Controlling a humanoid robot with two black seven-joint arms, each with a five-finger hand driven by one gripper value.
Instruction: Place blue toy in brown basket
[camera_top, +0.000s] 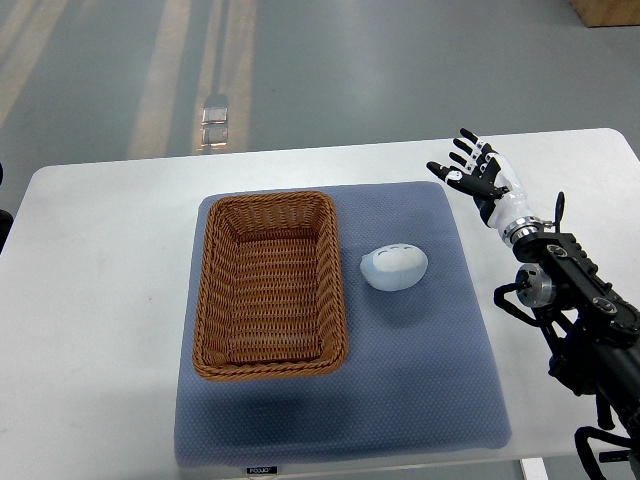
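Our black-and-white right hand (478, 172) hangs spread and empty — we must reach for the pale blue rounded toy (394, 267) beside the brown wicker basket (270, 283).

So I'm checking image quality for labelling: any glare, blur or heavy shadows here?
Top view: sharp and evenly lit; bright reflected streaks on the floor; the basket throws a soft shadow on the mat; blue toy and right hand are crisp.
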